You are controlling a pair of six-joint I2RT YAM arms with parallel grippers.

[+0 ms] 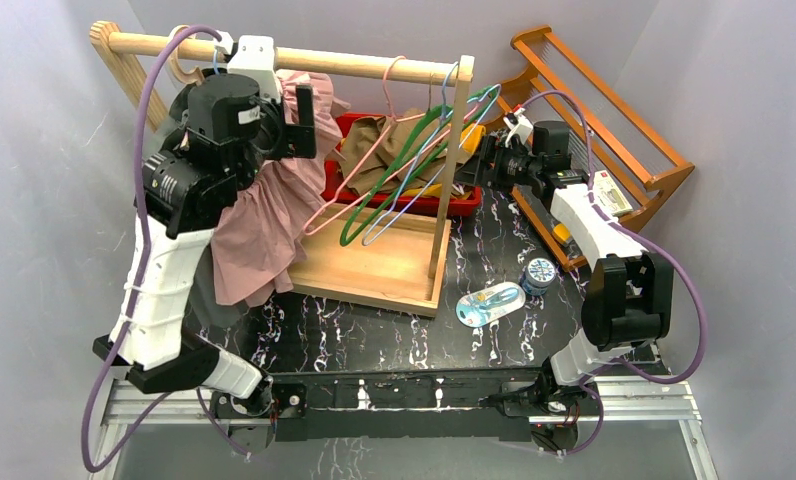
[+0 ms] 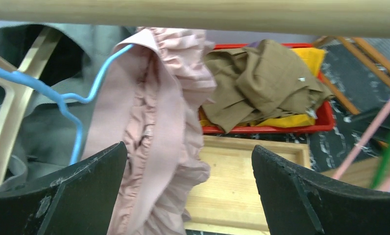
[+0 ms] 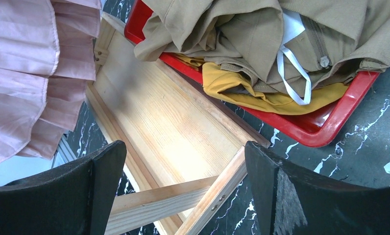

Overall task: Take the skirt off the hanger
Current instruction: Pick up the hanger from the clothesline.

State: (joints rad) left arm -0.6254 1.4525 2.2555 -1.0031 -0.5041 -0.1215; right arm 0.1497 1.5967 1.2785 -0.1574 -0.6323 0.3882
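A: Which step is the robot on?

B: The approach, by the look of it. The skirt (image 2: 154, 122) hangs from the blue hanger (image 2: 78, 132) and nothing is unhooked. The left arm (image 1: 224, 130) is raised to the wooden rail (image 2: 193, 14), and the left jaws are spread wide with nothing pinched.

A: What lies around those jaws, starting from the left?

B: Beyond the left-hand jaw there is a grey garment (image 2: 41, 127) on a flat wooden hanger (image 2: 12, 112). Next comes the thin blue wire, whose shoulder runs up into the skirt's waistband. The skirt sits in the gap, just inside the left-hand jaw. It is pale pink, with a smooth, faintly glossy band and soft gathered ruffles beneath. The rail crosses above both jaws.

A: And further right?

B: The rack's wooden base (image 2: 242, 186), pale and grainy, shows below the middle of the gap. Past it is a red tray (image 2: 325, 120) heaped with crumpled brown cloth (image 2: 261, 83).

A: What about the right arm (image 1: 574, 200)?

B: It is held low. The right jaws are spread as well and grip nothing. The skirt's pleated hem (image 3: 21, 73) is up and to their left, and the base is straight ahead between them. The tray, with some yellow cloth (image 3: 242, 93), is up and to their right.

A: What does the next move call for?

B: Probably the left jaws should close on the waistband near the wire shoulder, then draw it sideways off the hanger's end. The fabric looks thin and slippery, so it may bunch. The light hanger may swing unless the other arm steadies it.
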